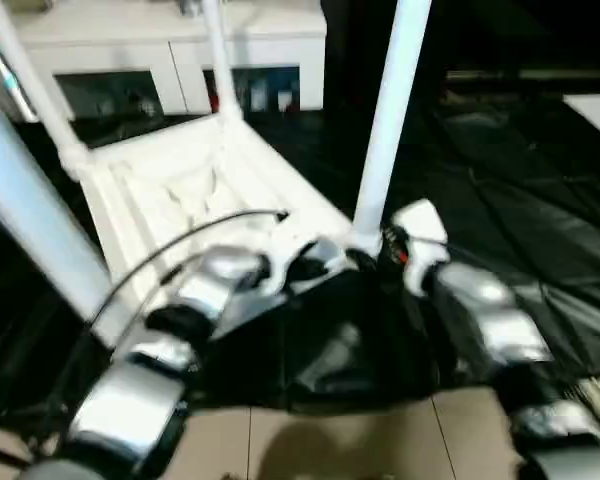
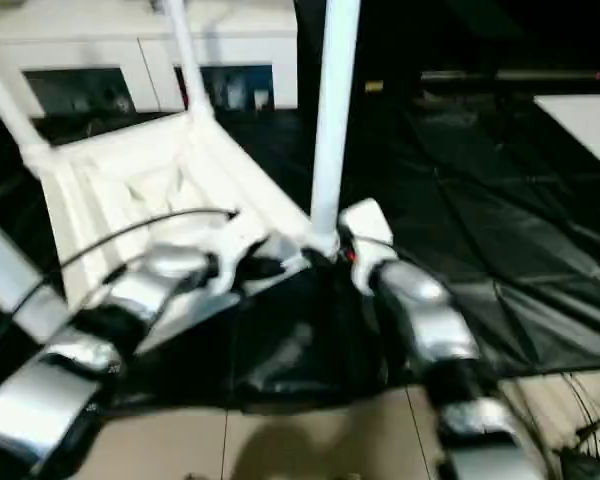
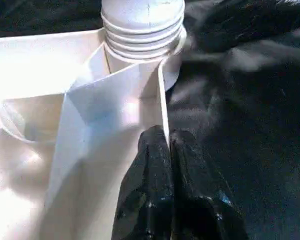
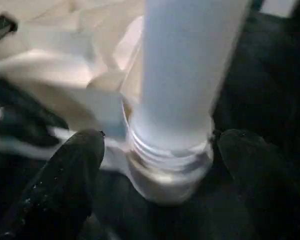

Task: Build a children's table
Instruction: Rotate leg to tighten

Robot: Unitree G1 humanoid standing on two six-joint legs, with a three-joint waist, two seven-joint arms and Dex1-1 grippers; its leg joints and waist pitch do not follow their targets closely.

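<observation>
The children's table lies upside down on the black-covered work table, its white top (image 1: 170, 190) showing its ribbed underside. Several white legs stand up from its corner sockets. The nearest leg (image 1: 385, 130) rises from the near right corner. My left gripper (image 3: 167, 145) is shut on the top's thin raised rim, just beside that corner's socket and the leg's threaded end (image 3: 142, 25). My right gripper (image 4: 162, 145) is open around the base of the same leg (image 4: 180, 75), one finger (image 4: 65, 185) on each side with a gap to the leg.
A white glass-door cabinet (image 1: 170, 50) stands behind the work table. Creased black cover (image 1: 500, 170) stretches to the right, with a white surface (image 1: 595, 110) at the far right edge. Tiled floor (image 1: 360, 440) shows below the table's front edge. A black cable (image 1: 180, 245) arcs over my left forearm.
</observation>
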